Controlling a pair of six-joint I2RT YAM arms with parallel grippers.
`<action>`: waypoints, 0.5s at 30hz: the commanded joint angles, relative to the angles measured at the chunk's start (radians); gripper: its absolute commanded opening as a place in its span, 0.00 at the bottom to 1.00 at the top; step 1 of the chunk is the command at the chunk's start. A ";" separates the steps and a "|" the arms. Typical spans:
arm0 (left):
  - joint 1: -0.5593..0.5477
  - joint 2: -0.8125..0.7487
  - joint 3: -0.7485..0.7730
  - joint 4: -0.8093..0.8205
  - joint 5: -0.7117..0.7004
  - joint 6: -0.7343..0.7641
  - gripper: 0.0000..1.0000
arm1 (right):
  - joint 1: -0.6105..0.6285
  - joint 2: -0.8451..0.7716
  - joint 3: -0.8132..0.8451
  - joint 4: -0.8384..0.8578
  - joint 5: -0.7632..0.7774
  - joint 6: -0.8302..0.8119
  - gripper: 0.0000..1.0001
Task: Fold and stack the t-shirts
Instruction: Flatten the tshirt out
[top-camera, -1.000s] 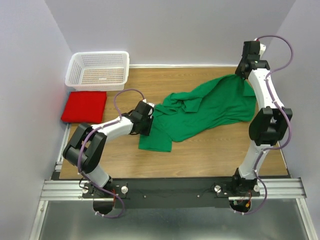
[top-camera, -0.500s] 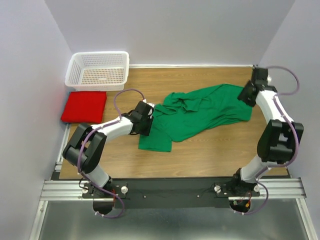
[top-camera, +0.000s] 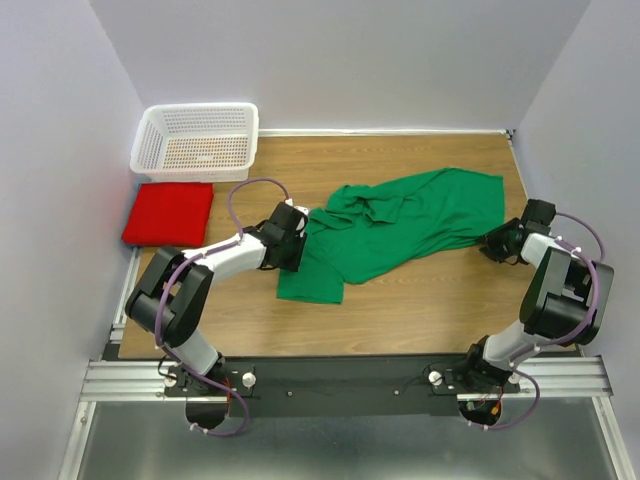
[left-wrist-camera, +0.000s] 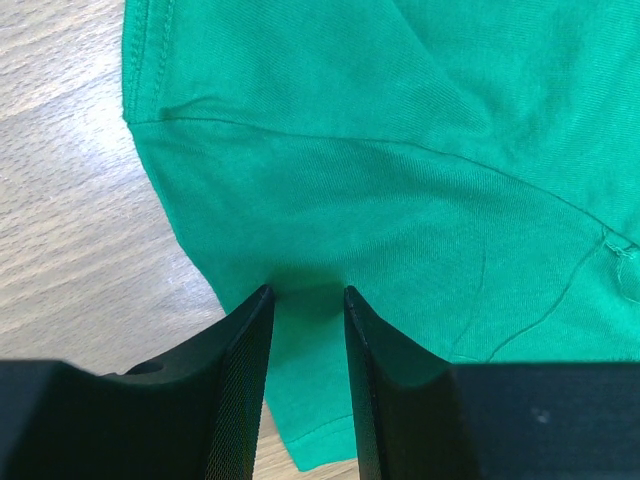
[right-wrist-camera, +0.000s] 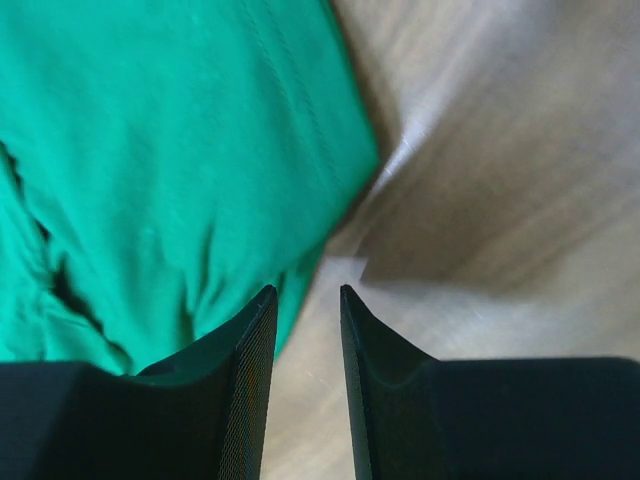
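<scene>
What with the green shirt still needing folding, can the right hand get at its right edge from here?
Probably yes. The right hand is open right beside the green shirt, at its edge, with only bare table around and nothing between them.

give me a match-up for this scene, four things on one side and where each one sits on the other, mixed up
Things:
1 green t-shirt
2 red t-shirt
3 white basket
4 right gripper

Places:
a far left corner of the table
b folded flat at the left edge, just nearer than the basket
c near the right edge, jaws apart at the green cloth's edge
d spread out, crumpled, across the middle

Pairs: 1-d, 2-b, 3-a, 4-c
</scene>
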 joint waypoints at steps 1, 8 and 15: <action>0.006 -0.012 -0.020 -0.021 -0.038 0.009 0.42 | -0.010 0.042 -0.031 0.137 -0.054 0.069 0.38; 0.008 0.000 -0.017 -0.021 -0.034 0.012 0.42 | -0.010 0.104 -0.033 0.172 -0.068 0.082 0.39; 0.008 -0.003 -0.015 -0.021 -0.042 0.009 0.43 | -0.011 0.084 -0.034 0.171 -0.069 0.054 0.10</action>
